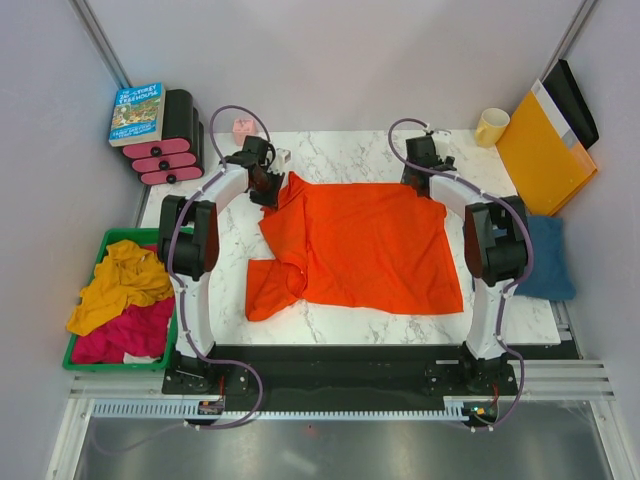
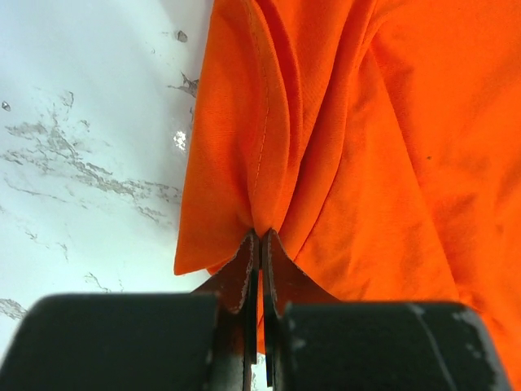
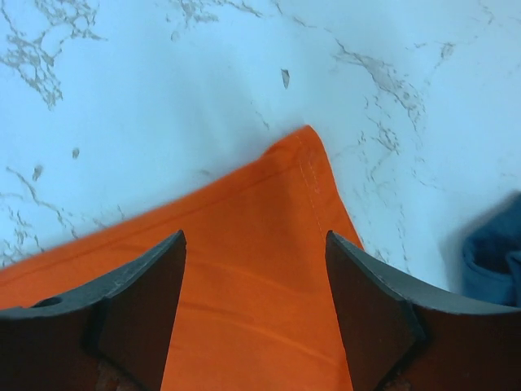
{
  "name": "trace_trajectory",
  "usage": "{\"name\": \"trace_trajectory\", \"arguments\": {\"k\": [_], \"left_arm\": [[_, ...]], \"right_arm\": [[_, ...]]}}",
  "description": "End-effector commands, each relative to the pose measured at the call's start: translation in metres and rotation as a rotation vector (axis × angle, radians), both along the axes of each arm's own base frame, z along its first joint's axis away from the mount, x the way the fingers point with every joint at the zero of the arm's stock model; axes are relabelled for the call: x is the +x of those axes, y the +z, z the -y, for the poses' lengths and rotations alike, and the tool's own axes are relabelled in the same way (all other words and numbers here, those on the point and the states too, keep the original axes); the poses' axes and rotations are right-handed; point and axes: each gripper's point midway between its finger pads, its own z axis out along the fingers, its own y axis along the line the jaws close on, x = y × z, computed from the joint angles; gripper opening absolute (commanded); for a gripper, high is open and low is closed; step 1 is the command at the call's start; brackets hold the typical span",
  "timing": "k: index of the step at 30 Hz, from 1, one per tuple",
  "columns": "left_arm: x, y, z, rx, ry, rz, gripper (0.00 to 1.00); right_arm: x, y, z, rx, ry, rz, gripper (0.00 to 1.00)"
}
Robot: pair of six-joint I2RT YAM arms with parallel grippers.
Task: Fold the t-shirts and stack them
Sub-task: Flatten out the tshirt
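The orange-red t-shirt [image 1: 360,245] lies spread on the marble table, with a sleeve bunched at its near left. My left gripper [image 1: 268,186] is at the shirt's far left corner. In the left wrist view its jaws [image 2: 261,238] are pressed together on a pinched fold of the orange cloth [image 2: 342,147]. My right gripper [image 1: 426,186] hovers over the far right corner. Its fingers [image 3: 255,242] stand apart on either side of the flat hem corner [image 3: 301,155]. The dark blue t-shirt [image 1: 546,258] sits folded at the table's right edge and shows as blue cloth [image 3: 495,252] in the right wrist view.
A green bin [image 1: 150,234] of yellow and pink clothes stands on the left. A book [image 1: 137,113] lies on black and pink drawers [image 1: 165,150] at the back left. A yellow mug [image 1: 491,126] and an orange-yellow envelope [image 1: 545,150] are at the back right.
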Motion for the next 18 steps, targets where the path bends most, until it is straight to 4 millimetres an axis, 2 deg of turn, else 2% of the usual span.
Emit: {"name": "trace_trajectory", "arguments": {"k": [1, 5, 6, 7, 9, 13, 18], "left_arm": [[0.001, 0.028, 0.002, -0.007, -0.038, 0.061, 0.02], [0.001, 0.027, 0.001, 0.0, -0.044, 0.063, 0.02], [0.001, 0.028, 0.002, -0.003, -0.046, 0.066, 0.02], [0.002, 0.028, 0.001, -0.001, -0.045, 0.065, 0.02], [0.002, 0.027, 0.002, -0.003, -0.046, 0.064, 0.02], [0.004, 0.027, 0.003, -0.005, -0.045, 0.065, 0.02], [0.004, 0.026, 0.002, -0.004, -0.04, 0.061, 0.02]], "right_arm": [[0.03, 0.0, 0.007, 0.072, -0.033, 0.034, 0.77], [0.04, -0.011, 0.017, 0.082, -0.057, 0.009, 0.77], [0.041, -0.023, 0.019, 0.082, -0.059, -0.017, 0.77], [0.049, -0.017, 0.019, 0.088, -0.059, -0.006, 0.77], [0.047, -0.03, 0.022, 0.074, -0.064, -0.054, 0.77], [0.047, -0.038, 0.021, 0.074, -0.06, -0.073, 0.77], [0.041, -0.061, 0.024, 0.1, -0.08, -0.134, 0.77]]}}
